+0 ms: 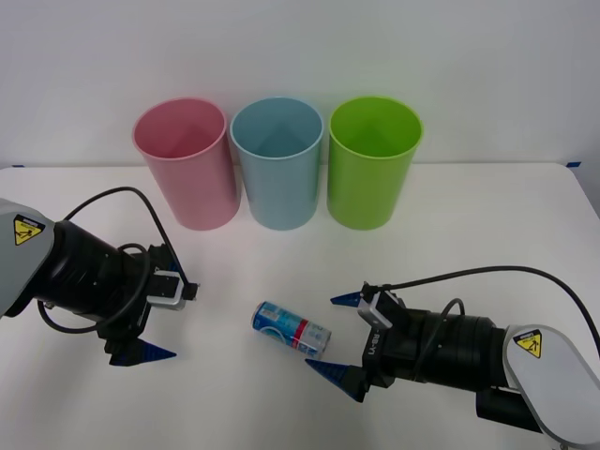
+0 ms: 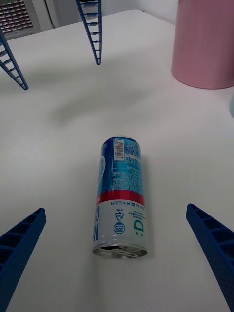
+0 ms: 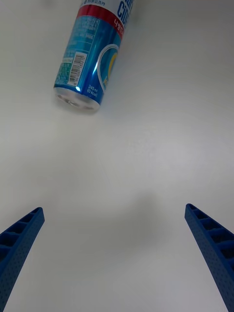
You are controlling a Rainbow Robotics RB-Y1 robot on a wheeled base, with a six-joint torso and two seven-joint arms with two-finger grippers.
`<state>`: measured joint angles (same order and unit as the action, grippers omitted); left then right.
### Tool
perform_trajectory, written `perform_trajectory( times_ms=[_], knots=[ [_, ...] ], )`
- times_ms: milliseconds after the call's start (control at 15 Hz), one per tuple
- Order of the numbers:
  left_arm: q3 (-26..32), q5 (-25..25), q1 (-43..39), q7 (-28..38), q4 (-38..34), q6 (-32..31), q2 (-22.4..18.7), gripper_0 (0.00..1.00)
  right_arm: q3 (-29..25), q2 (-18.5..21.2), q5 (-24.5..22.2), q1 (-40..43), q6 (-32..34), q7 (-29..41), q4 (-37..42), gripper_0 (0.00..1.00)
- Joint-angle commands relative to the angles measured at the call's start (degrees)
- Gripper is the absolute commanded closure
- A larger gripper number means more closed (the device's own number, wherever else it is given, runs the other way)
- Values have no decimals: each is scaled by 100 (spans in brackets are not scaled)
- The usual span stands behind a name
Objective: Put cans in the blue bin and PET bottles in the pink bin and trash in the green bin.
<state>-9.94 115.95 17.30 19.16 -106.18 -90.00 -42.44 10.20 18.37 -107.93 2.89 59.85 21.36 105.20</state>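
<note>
Aluminium can (image 1: 291, 329) lies sideways at lower centre: light, smooth, dentable, apt to roll; grip mid-body. Right tool (image 1: 345, 340) and left tool (image 1: 165, 318) stand released.

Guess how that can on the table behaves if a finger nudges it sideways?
The can lies on its side on the table, so it would probably roll. Its top looks opened, so it is likely light and easily dented. The open right gripper faces its end.

You've got a barcode and "245 ml" on the can (image 3: 92, 46). Yellow warning triangles mark both arms.
</note>
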Motion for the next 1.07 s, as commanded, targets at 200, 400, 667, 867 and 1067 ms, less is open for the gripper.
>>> perform_trajectory(
  times_ms=[200,400,667,867,1067],
  knots=[
    [344,-521,-148,202,167,0,-229,0,0,0,0,1,0,0,0,0],
    [511,-565,-236,53,176,0,-229,0,0,0,0,1,0,0,0,0],
    [678,-767,-376,-378,167,0,-282,0,0,0,0,1,0,0,0,0],
    [810,-1197,-517,-448,176,132,-423,0,0,0,0,1,0,0,0,0],
    [1012,-1619,-746,-325,185,167,-722,0,0,0,0,1,0,0,0,0]
  ],
)
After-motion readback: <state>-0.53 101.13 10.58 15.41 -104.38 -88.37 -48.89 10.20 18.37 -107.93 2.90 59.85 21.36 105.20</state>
